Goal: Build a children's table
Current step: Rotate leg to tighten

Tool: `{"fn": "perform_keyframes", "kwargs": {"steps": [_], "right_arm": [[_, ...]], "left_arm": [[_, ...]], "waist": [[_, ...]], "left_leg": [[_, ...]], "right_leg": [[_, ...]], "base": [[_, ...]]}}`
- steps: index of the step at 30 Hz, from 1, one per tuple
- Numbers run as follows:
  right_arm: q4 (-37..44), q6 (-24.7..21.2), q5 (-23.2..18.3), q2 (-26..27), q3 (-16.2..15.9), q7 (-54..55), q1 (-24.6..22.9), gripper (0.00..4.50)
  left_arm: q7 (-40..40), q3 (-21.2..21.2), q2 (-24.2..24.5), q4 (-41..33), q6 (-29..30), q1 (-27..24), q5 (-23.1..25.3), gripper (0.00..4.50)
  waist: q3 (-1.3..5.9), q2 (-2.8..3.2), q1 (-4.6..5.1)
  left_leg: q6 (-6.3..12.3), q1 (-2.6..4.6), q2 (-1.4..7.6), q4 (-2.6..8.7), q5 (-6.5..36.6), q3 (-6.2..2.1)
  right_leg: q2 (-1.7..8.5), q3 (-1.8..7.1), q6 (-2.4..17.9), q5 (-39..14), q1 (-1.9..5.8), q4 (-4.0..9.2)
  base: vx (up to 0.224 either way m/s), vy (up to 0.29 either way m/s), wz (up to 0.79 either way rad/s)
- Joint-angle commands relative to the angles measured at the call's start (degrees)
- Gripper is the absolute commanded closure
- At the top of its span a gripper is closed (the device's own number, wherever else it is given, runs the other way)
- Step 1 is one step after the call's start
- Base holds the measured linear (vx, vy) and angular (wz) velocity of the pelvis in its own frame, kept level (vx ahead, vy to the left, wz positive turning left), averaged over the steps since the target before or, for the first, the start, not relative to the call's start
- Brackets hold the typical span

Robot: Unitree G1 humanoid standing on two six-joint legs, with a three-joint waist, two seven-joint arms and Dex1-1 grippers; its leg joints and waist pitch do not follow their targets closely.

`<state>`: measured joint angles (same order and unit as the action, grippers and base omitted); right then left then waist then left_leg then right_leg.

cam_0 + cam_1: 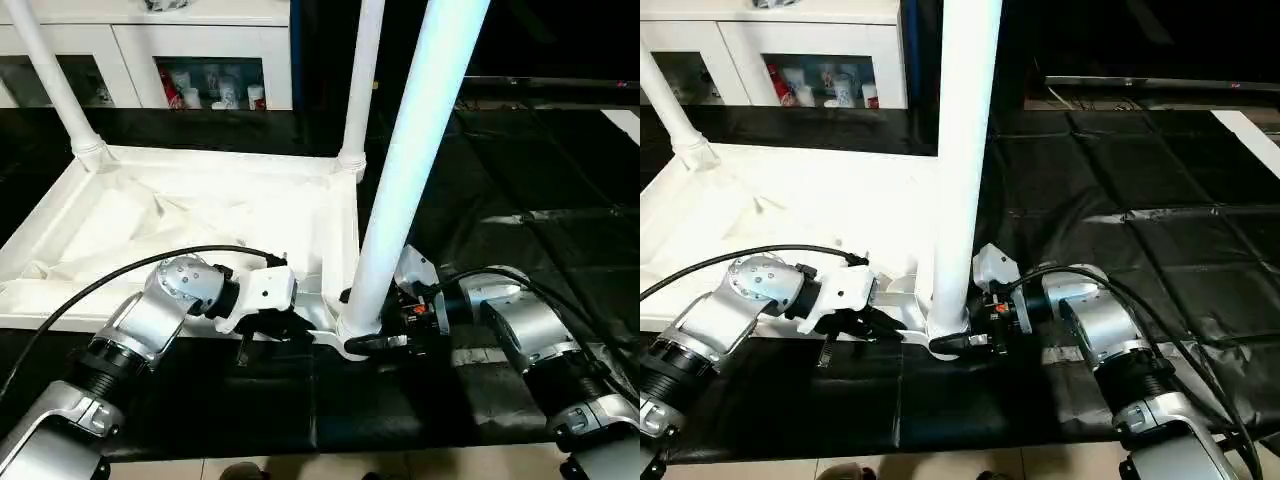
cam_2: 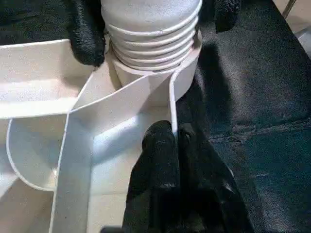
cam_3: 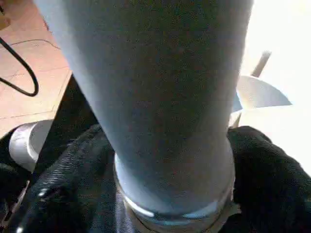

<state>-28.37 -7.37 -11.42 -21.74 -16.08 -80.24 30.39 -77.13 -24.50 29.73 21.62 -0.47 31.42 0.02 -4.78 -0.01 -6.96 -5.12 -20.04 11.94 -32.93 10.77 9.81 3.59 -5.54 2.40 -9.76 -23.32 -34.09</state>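
Right gripper (image 1: 375, 335) is clamped around the leg (image 1: 410, 170) base; leg rises upright from between its fingers into the corner socket (image 2: 146, 73). Left gripper (image 2: 170, 141) pinches the table top (image 1: 200, 215) rim beside it.

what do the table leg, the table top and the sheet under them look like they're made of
Leg: looks like smooth white plastic, with a soft sheen and moulded thread ridges at its base.
Table top: likely the same white plastic, matte, with thin moulded ribs and walls underneath.
Sheet: seems to be thin black plastic film; glossy and creased.
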Motion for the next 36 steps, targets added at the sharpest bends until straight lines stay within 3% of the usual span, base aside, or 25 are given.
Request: {"fn": "perform_keyframes", "kwargs": {"steps": [1,8,14,17,19,21,24,26,28,30,33,36], "right_arm": [[-0.65,-0.5,-0.26,0.24,0.07,-0.69,0.93,0.94],[-0.3,-1.08,-0.74,0.55,-0.25,-1.47,0.31,1.56],[1.65,-3.18,-1.58,1.37,0.35,0.45,-2.2,1.69],[2.82,-4.25,-1.64,2.93,1.4,5.0,-3.96,1.71],[3.34,-4.85,-1.09,5.0,2.61,10.8,-5.09,1.71],[3.37,-5.32,-0.75,6.3,3.25,13.99,-5.47,1.71],[1.6,-8.27,-0.13,13.13,6.62,26.95,-5.04,1.71],[-0.24,-9.26,-0.16,16.24,8.5,32.94,-3.94,1.71],[-4.01,-9.39,0.69,19.97,10.33,41.69,-1.73,1.71],[-4.99,-9.24,1.09,20.81,10.74,43.98,-1.17,1.71],[-7.18,-8.1,2.14,22.59,11.31,48.26,0.15,1.72],[-8.47,-6.41,4.16,24.25,10.94,50.41,0.79,1.72]], "left_arm": [[-2.67,-3.82,-0.3,0.68,-0.99,-0.72,2.68,4.5],[-2.27,-3.6,-0.33,0.93,-0.79,-0.99,2.47,4.5],[1.24,-1.44,-1.88,1.21,2.55,-1.47,1.27,4.5],[4.32,0.21,-3.4,1.25,5.15,-1.55,0.47,4.5],[7.84,1.89,-5.18,1.19,7.88,-1.39,-0.24,4.5],[9.71,2.93,-6.39,0.92,9.9,-1.3,-0.96,4.5],[18.67,5.91,-11.81,-0.59,16.95,-0.46,-1.23,4.5],[22.58,7.14,-14.27,-1.13,20.03,0.03,-1.13,4.5],[28.67,9.16,-17.96,-2.51,25.23,0.84,-0.91,4.5],[30.44,9.75,-18.96,-2.8,26.52,1.07,-0.72,4.5],[34.62,10.68,-21.01,-3.6,28.55,1.49,0.34,4.5],[36.97,10.8,-22.5,-5.25,30.63,1.34,1.22,4.5]], "waist": [[4.18,-0.23,0.27],[4.35,-0.18,0.23],[4.37,-0.07,-0.04],[4.15,-0.03,-0.13],[3.91,-0.02,-0.23],[3.59,-0.15,0.22],[3.26,-0.31,1.44],[3.21,-0.34,2.23],[3.3,-0.27,3.09],[3.34,-0.21,3.68],[3.4,-0.25,3.71],[3.66,-0.56,3.69]], "left_leg": [[4.3,0.0,1.68,3.27,6.64,-0.04],[4.37,-0.03,1.71,3.17,5.73,-0.05],[4.15,0.05,1.73,3.11,6.12,0.0],[3.65,0.1,1.79,3.33,7.44,0.02],[2.84,0.3,1.62,3.5,9.37,-0.11],[1.76,0.56,1.35,3.7,11.65,-0.18],[0.58,0.69,1.01,3.86,13.87,-0.5],[0.53,0.16,0.81,4.02,14.35,-0.84],[0.53,0.29,0.56,3.9,14.8,-0.98],[0.95,0.39,0.5,3.77,14.34,-0.89],[2.12,0.57,0.44,3.7,13.55,-0.68],[3.04,0.34,0.79,3.79,11.21,-0.52]], "right_leg": [[4.73,3.45,10.98,-12.15,3.49,3.39],[4.63,3.44,11.5,-10.01,3.52,3.08],[4.72,3.49,11.46,-10.47,3.52,3.2],[4.83,3.45,10.7,-13.83,3.39,3.69],[4.94,3.37,9.15,-18.78,3.4,4.31],[4.99,3.22,7.25,-24.9,3.17,5.16],[5.08,2.97,4.35,-32.14,3.17,6.02],[4.98,2.51,2.99,-33.68,3.41,6.3],[4.99,2.16,2.43,-34.48,3.31,6.64],[4.94,2.2,2.9,-33.42,3.14,6.73],[4.82,2.38,3.41,-31.57,2.94,6.82],[4.67,2.77,5.71,-24.87,3.04,5.87]], "base": [[0.0,0.0,0.0],[0.0,0.0,0.0],[0.0,0.0,0.0],[0.0,0.0,0.0],[0.0,0.0,0.0],[0.0,0.0,0.0],[0.0,0.0,0.0],[0.0,0.0,0.0],[0.0,0.0,0.0],[0.0,0.0,0.0],[0.0,0.0,0.0],[0.0,0.0,0.0]]}}
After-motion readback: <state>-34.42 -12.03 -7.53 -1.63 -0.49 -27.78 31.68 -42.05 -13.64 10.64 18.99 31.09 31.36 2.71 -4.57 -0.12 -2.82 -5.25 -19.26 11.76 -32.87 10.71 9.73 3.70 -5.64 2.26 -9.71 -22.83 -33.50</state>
